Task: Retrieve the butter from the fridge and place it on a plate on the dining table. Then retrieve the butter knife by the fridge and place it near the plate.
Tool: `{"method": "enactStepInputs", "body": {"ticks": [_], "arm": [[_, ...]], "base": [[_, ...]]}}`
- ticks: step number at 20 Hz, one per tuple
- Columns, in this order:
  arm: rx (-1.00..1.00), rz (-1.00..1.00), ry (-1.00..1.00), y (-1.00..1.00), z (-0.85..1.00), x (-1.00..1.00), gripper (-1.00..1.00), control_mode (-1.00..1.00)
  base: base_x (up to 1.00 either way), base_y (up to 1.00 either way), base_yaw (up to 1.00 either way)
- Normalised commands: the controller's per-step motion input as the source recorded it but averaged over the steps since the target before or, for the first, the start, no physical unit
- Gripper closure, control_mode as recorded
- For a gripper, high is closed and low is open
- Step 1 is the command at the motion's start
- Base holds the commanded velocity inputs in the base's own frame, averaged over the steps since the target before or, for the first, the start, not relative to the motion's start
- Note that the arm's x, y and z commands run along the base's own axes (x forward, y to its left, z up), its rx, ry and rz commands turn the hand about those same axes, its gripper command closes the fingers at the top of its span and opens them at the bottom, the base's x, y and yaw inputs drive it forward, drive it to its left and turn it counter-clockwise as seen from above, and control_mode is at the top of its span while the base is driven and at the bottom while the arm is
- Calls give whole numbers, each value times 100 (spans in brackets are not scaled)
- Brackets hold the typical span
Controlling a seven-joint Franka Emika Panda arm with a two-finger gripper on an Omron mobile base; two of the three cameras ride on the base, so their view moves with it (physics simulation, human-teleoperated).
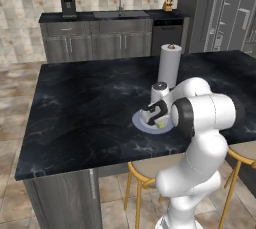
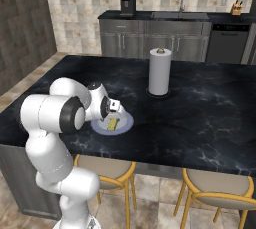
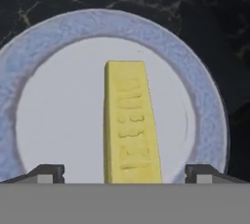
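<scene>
On the plate (image 3: 29,120), the butter (image 3: 129,125), gripper (image 3: 125,173) spread above

The table (image 1: 75,118) has a black marble top with thin white veins and a soft sheen; its base is grey panelling with a matt look. The plate (image 3: 205,105) looks like smooth glazed ceramic, white in the middle with a faintly mottled bluish rim. The butter (image 3: 129,125) is pale yellow, matt and waxy, with letters pressed into its top. The paper towel roll (image 2: 159,72) is plain white paper, matt. The stools (image 2: 220,193) have glossy yellow frames and dull beige seats. The floor (image 1: 12,108) is tan stone tile.
</scene>
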Motion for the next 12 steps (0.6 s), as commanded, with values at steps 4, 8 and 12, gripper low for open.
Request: {"method": "enactStepInputs", "body": {"ticks": [4,8,12], "arm": [[-4,0,-11,0,76,-42,-100,-100],[5,0,-12,0,77,-37,-100,-100],[3,0,8,-7,74,-70,-100,-100]], "base": [[0,0,0],[0,0,0],[0,0,0]]}}
